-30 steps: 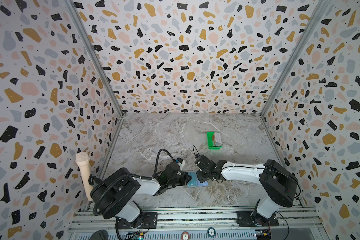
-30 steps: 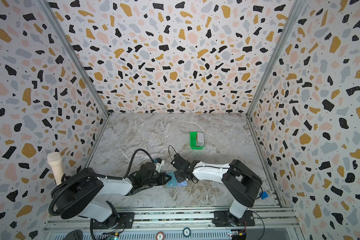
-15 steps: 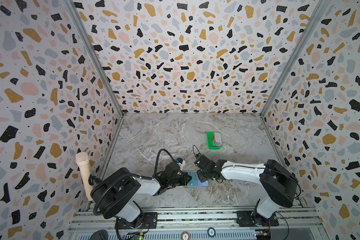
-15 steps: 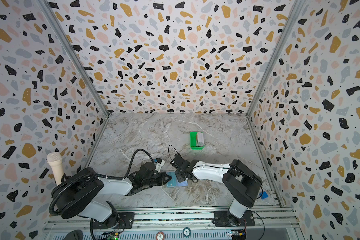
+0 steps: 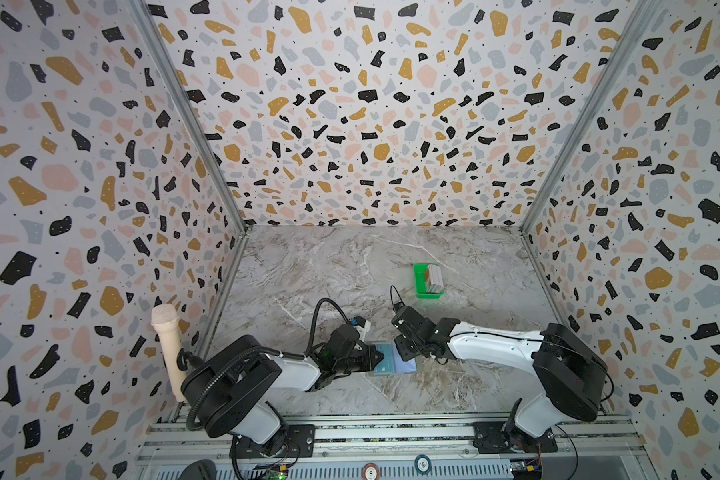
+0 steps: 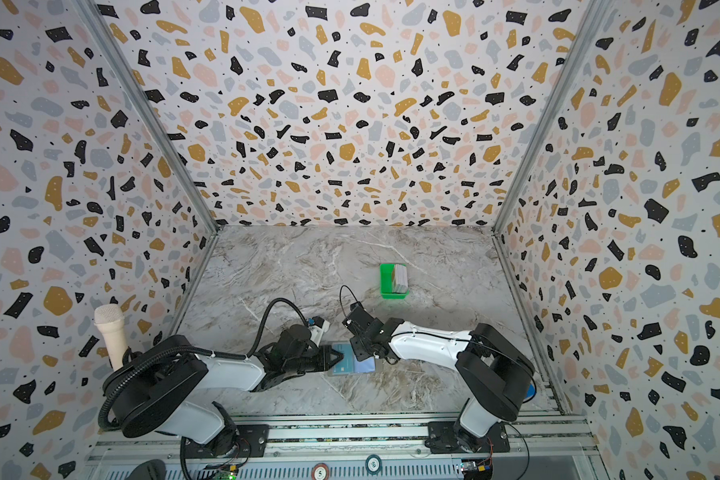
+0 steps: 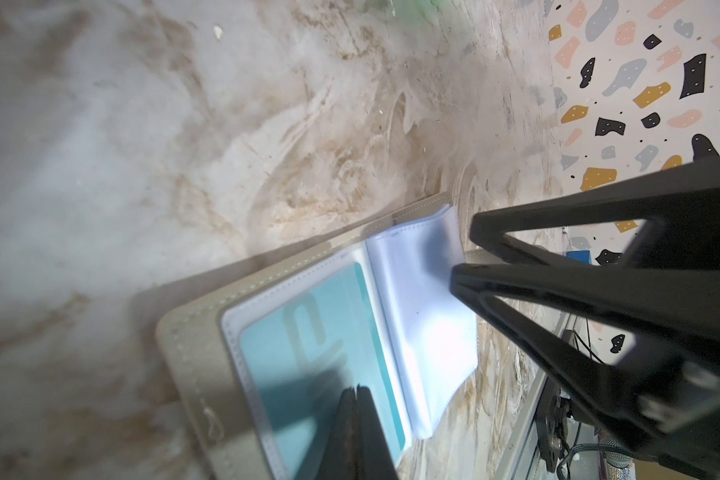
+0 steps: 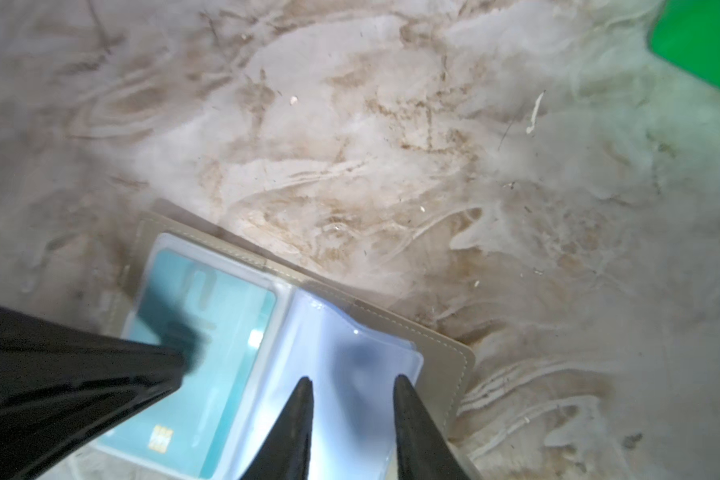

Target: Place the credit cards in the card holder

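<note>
The marble tabletop (image 5: 308, 270) carries an open card holder (image 5: 400, 365) and green tray (image 5: 420, 279).

The card holder (image 5: 396, 365) lies spread flat on the table (image 5: 308, 266) near its front edge, between the two arms. One card (image 8: 208, 332) sits in its left-hand pocket, under the tips of the left gripper (image 7: 355, 388). The right gripper (image 8: 350, 380) hangs over the right-hand sleeves. Behind and to the right, well apart, the tray (image 5: 420, 277) holds the other credit cards (image 5: 435, 277) on edge.

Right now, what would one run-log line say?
card holder: open, teal card inside | left gripper: shut, at card | right gripper: open, above clear pocket | green tray: cards left
</note>
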You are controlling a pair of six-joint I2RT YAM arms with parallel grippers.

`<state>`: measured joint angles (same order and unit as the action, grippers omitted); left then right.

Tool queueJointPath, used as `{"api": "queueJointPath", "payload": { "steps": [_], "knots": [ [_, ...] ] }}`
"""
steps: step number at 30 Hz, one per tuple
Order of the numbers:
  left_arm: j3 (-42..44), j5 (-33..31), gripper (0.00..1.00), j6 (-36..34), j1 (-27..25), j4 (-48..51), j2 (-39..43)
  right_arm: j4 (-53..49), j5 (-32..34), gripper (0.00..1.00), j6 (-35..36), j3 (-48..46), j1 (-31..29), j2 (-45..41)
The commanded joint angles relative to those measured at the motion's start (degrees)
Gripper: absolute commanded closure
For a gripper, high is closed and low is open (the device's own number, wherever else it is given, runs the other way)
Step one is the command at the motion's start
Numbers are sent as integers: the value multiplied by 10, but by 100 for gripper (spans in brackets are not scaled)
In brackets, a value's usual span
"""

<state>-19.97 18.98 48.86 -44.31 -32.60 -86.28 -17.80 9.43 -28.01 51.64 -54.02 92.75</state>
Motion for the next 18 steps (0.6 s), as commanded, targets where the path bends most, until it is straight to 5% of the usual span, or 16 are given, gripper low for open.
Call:
{"api": "queueJointPath", "payload": {
  "steps": [1,12,18],
  "knots": [
    [10,3,100,1,-1,-11,-3,-9,-1,66,-6,-13,6,14],
    [10,5,100,1,-2,-14,-7,-19,21,96,2,-8,2,18],
    [9,7,100,3,-1,-16,-4,-27,19,93,2,12,-12,-18]
  ]
}}
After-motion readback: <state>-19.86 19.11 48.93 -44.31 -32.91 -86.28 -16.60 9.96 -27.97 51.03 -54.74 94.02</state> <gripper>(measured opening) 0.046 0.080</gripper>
